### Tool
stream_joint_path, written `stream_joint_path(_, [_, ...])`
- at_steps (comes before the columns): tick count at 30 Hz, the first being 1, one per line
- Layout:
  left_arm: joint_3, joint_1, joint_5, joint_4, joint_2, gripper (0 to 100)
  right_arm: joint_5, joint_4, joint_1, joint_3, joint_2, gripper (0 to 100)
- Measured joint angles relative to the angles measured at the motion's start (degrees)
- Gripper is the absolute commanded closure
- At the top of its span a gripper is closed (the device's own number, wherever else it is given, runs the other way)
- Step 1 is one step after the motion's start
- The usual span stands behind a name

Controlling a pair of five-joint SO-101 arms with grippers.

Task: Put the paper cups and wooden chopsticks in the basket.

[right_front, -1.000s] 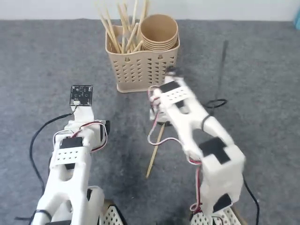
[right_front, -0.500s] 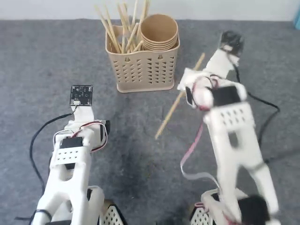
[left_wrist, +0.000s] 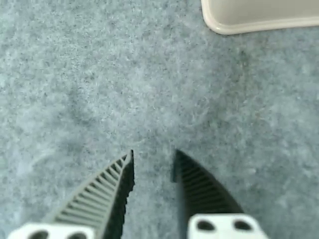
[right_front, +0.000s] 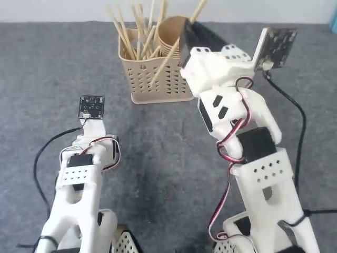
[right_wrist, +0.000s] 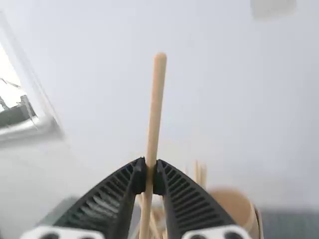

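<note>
Chopstick [right_wrist: 155,109]: pinched in right end effector [right_wrist: 149,168], tilted over basket [right_front: 158,79].
Left end effector [left_wrist: 152,158]: fingers spread, low over grey surface [left_wrist: 75,74].

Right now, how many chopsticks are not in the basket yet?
1: the chopstick clamped in the right gripper jaws, slanting over the basket. None lies on the grey mat, though some may be hidden.

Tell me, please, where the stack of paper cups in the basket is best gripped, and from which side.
Probably the top cup's rim, from above, one finger inside and one outside. The stack of paper cups stands upright with its mouth open upward, and the basket wall and leaning chopsticks block its sides.
</note>
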Motion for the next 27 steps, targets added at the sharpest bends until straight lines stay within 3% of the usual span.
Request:
stream_joint_path(7, [5.6, 0.0, -2.3, -3.1, -9.0, 93, 15.6, -25.8, -3.3, 2.5, 9.4, 99.1])
stream_joint_path(14, [12.7, 0.0, -2.3, -5.4, -21.0, 93, 21.5, -39.6, -4.2, 2.5, 24.3, 99.1])
stream_joint_path(18, [14.4, 0.0, -2.3, -5.5, -25.3, 94, 21.8, -41.7, -4.5, 2.5, 31.5, 98.3])
stream_joint_path(21, [14.9, 0.0, -2.3, -5.5, -27.0, 99, 21.8, -41.5, -4.4, 2.9, 35.0, 90.6])
stream_joint_path(24, [14.9, 0.0, -2.3, -5.8, -27.3, 99, 21.8, -37.0, -4.5, 2.9, 36.0, 83.7])
stream_joint_path(27, [15.7, 0.0, -2.3, -7.9, -27.3, 99, 21.8, -30.6, -4.5, 2.9, 36.0, 83.2])
